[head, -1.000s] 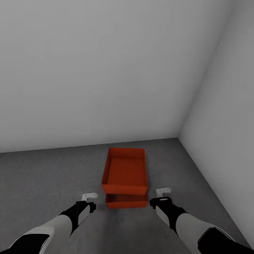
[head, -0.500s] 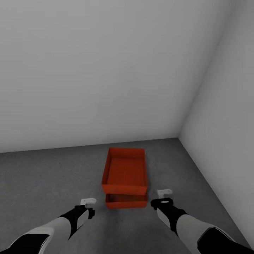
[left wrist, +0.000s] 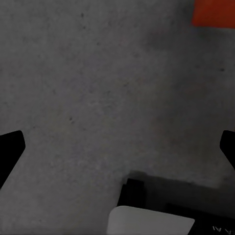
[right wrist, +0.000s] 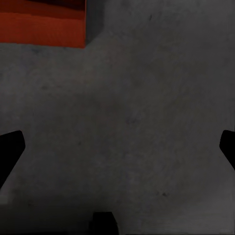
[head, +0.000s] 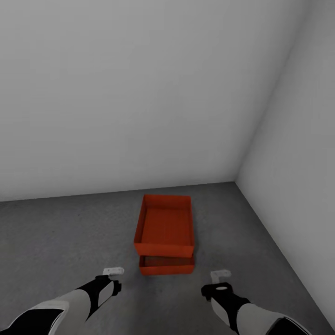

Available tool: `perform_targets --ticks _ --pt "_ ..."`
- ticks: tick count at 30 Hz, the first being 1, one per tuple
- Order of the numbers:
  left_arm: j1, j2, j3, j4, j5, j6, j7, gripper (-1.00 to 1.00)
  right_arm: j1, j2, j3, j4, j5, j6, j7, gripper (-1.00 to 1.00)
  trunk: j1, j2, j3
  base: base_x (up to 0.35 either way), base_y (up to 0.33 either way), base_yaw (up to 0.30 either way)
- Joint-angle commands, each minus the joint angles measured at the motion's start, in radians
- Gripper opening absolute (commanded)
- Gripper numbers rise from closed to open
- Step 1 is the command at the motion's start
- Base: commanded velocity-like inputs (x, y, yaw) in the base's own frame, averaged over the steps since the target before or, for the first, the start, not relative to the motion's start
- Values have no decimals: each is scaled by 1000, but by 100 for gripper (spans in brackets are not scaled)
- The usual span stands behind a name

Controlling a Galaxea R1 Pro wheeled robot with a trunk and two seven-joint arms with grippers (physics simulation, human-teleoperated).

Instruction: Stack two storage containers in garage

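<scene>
- Upper storage container sits stacked on the lower storage container, on the floor.
- Left gripper, right gripper: jaws spread, empty, flanking the stack's near end.

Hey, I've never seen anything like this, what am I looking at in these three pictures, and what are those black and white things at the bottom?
These are a simulated two-armed robot's cameras. The big picture looks down from its head; the other two look from each wrist along the fingers. The black and white shapes are its arms, ending in the left gripper and right gripper, both open and holding nothing. On the grey floor, near a corner of pale walls, an orange-red box sits stacked on a second box.
</scene>
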Motion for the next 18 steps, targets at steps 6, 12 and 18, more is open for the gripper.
perform_targets --ticks 6,12,18 --pt "8 0 -1 0 11 4 4 100 78 1 9 -2 -5 5 -2 100 0 0 -1 0 0 0" --pt "12 1 -1 0 11 4 5 100 145 1 9 3 -10 -18 -2 100 0 0 -1 0 0 0" --pt "40 1 -1 0 16 8 6 100 193 1 8 11 -13 -21 -3 100 0 0 -1 -169 0 0"
